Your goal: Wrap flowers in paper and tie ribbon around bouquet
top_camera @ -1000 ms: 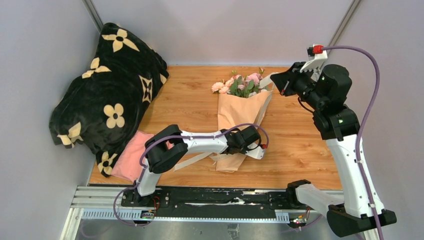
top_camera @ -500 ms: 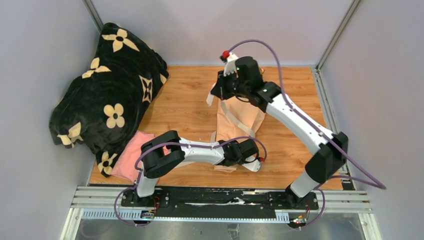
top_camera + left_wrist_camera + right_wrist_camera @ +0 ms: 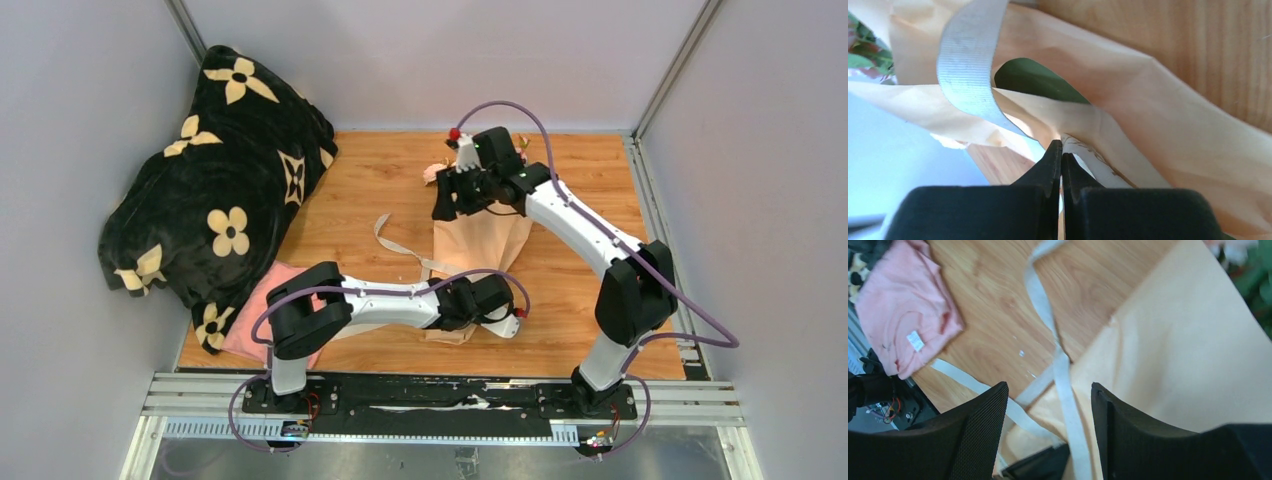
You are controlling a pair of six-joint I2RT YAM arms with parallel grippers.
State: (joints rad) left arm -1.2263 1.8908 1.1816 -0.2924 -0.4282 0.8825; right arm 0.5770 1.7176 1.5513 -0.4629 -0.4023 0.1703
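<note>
Left wrist view shows our left fingers point(image 3: 1045, 170) pinched shut at the bouquet's point(image 3: 480, 240) narrow end. We judge they pinch the ribbon above the paper point(image 3: 1168, 115), while our right fingers point(image 3: 978, 430), spread wide and empty, hover above the loose ribbon point(image 3: 1040, 300).

The top view is bright and even, with only soft, faint shadows. The left wrist view shows light glowing through the paper point(image 3: 1168, 120), with a washed-out pale patch at 8 o'clock. The right wrist view blurs the flowers point(image 3: 1248, 270) at 1 o'clock.
</note>
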